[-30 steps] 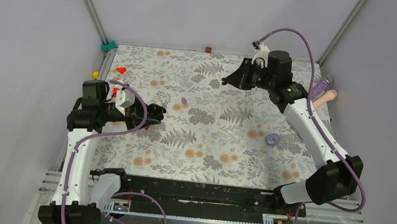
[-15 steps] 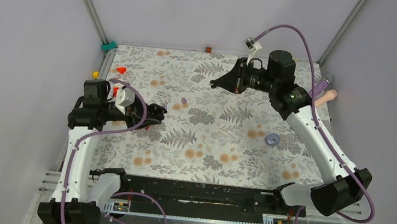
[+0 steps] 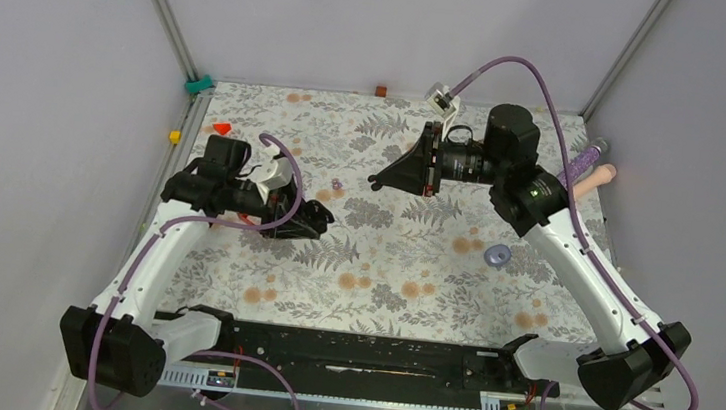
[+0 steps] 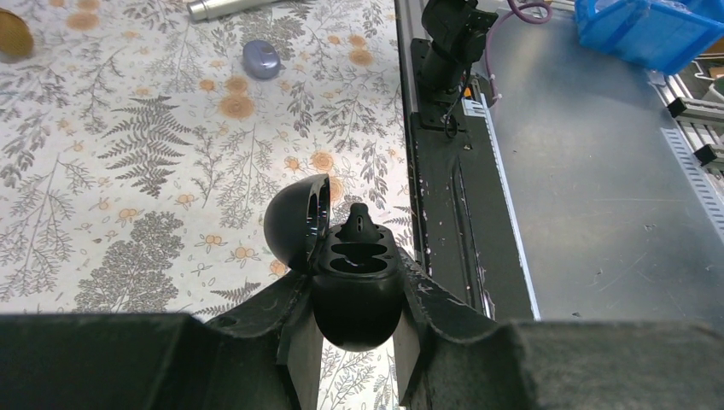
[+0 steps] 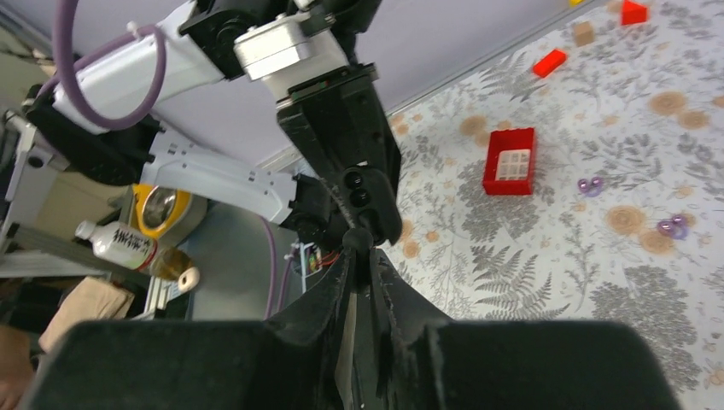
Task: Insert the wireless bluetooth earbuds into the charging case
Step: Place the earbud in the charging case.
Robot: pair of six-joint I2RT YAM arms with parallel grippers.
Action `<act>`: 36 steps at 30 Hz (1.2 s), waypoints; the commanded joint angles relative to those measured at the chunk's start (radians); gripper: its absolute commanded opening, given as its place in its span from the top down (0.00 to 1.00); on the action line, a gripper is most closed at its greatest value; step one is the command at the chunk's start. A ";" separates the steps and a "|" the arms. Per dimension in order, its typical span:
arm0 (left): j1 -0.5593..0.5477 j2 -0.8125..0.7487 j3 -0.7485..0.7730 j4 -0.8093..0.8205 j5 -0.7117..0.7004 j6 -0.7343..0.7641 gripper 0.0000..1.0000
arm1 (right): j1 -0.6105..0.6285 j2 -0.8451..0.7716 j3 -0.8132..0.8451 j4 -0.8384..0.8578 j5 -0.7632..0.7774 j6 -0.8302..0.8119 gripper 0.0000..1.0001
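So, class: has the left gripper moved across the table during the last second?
Yes. The left gripper, shut on the charging case, has shifted right toward the table's middle, farther from the small red piece.

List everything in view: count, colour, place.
charging case: one, black, lid open, in the left gripper
black earbud: one, black, at the right gripper's tips
red tray: one, red, on the cloth
purple earbuds: two, pale purple, beside the red tray
red blocks: two, red, towards the cloth's left edge
disc: one, blue-purple, cloth's right half
blue bin: one, blue, off the cloth
left gripper: black, shut on the charging case
right gripper: black, shut on the black earbud
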 commanded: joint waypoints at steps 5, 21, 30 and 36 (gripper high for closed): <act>-0.018 0.007 0.031 0.024 0.002 0.016 1.00 | 0.064 -0.014 -0.043 0.088 -0.103 -0.012 0.84; -0.020 0.051 0.007 0.024 0.058 0.019 1.00 | 0.152 0.052 -0.055 0.121 -0.094 -0.025 0.83; -0.051 0.105 0.020 0.023 0.067 -0.008 1.00 | 0.172 0.068 -0.075 0.119 -0.043 -0.082 0.83; -0.058 0.129 0.021 0.025 0.096 -0.020 1.00 | 0.179 0.093 -0.097 0.152 -0.002 -0.079 0.83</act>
